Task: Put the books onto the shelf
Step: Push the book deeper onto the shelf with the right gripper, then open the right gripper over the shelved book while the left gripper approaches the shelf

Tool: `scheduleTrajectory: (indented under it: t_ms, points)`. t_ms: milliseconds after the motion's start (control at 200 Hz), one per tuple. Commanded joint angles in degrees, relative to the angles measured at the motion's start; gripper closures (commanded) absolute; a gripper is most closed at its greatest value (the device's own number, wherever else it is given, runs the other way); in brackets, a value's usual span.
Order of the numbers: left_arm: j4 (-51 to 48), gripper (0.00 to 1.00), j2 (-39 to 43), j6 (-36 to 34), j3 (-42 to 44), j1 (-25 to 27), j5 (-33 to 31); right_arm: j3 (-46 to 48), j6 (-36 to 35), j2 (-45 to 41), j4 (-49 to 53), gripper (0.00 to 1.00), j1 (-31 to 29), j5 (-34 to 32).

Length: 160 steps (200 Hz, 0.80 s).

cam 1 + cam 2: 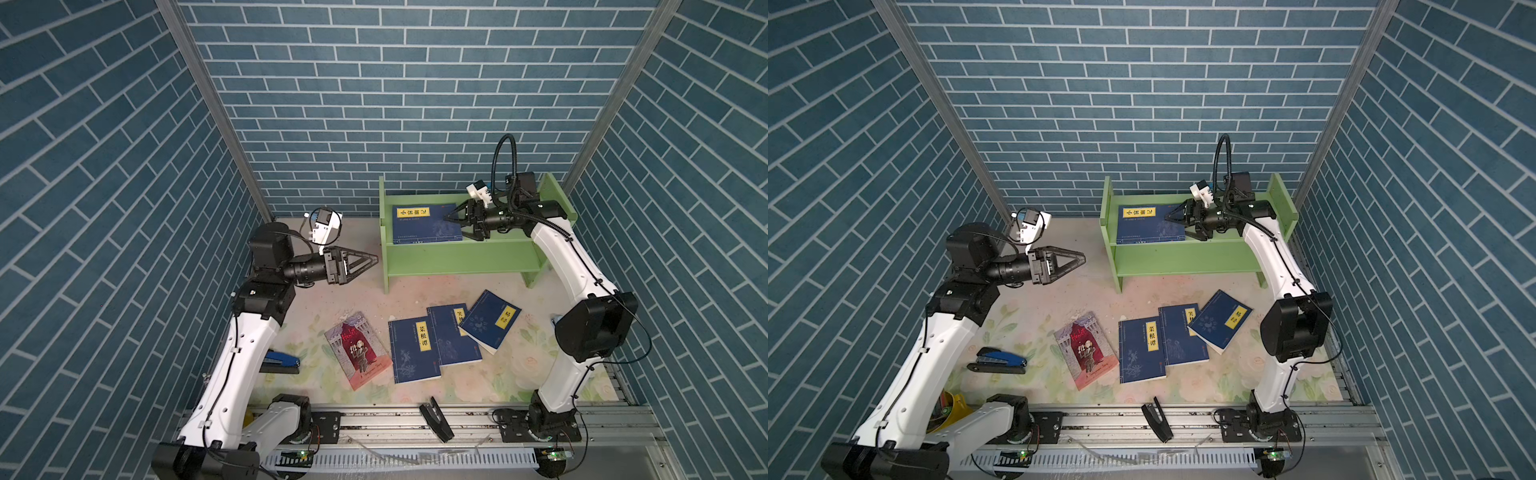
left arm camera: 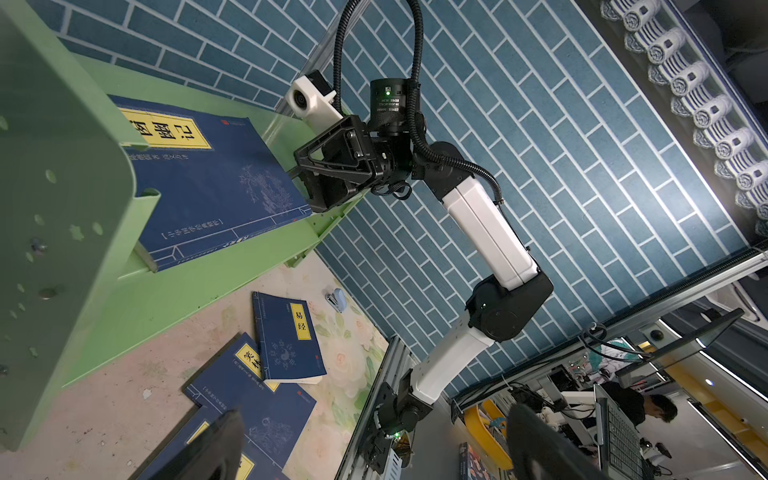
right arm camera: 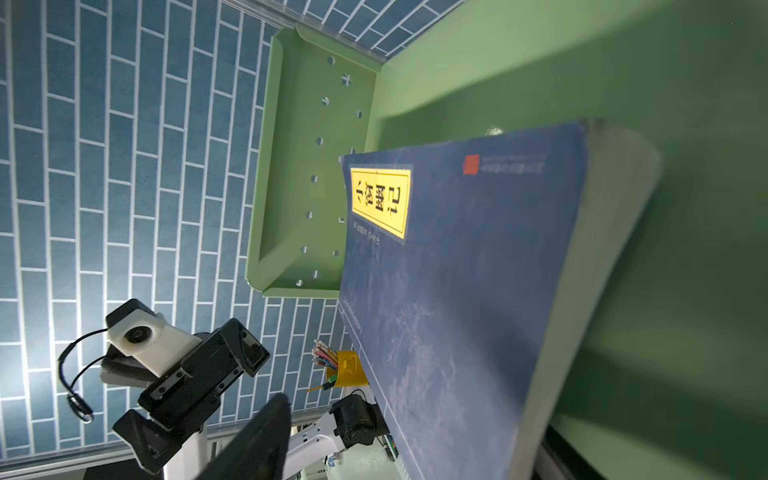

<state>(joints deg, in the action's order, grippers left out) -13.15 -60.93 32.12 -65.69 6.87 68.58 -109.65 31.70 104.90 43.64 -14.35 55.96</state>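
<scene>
Book (image 1: 424,230) long axis along shelf (image 1: 457,257), label toward holed panel (image 1: 382,232)

Blue book (image 1: 427,224) on green shelf (image 1: 457,255), four books (image 1: 415,349) below

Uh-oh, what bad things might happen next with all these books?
1. The blue book rests tilted on the shelf, and the open right gripper sits right at its edge. Backing out might catch the book and tip it off.
2. The three blue books on the table overlap, so lifting one might drag another along.
</scene>
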Motion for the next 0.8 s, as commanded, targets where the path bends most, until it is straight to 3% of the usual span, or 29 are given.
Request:
scheduleTrajectory:
  t_ms: [0, 200, 405, 695, 795]
  points:
    - [-3.09, 0.00, -0.09, -5.20, -1.88, -0.19, -1.85, -2.11, -3.65, 1.03, 6.05, 0.19, -0.06, -8.45]
    - [-11.87, 0.00, -0.50, -15.54, -4.14, -0.19, -7.95, -3.27, -5.45, -1.04, 8.43, 0.19, -0.59, -20.19]
    - [-12.43, 0.00, -0.23, -16.60, -2.71, -0.19, -8.59, -4.38, -6.52, -1.82, 8.91, 0.25, -3.40, -25.26]
    - [-12.68, 0.00, -0.50, -17.13, -2.42, -0.19, -8.78, -7.84, -6.83, 0.85, 10.37, 0.29, -6.54, -26.35]
    - [-13.17, 0.00, -0.54, -18.23, -2.42, -0.19, -12.22, -8.95, -6.44, 1.75, 10.50, 0.29, -7.16, -26.48]
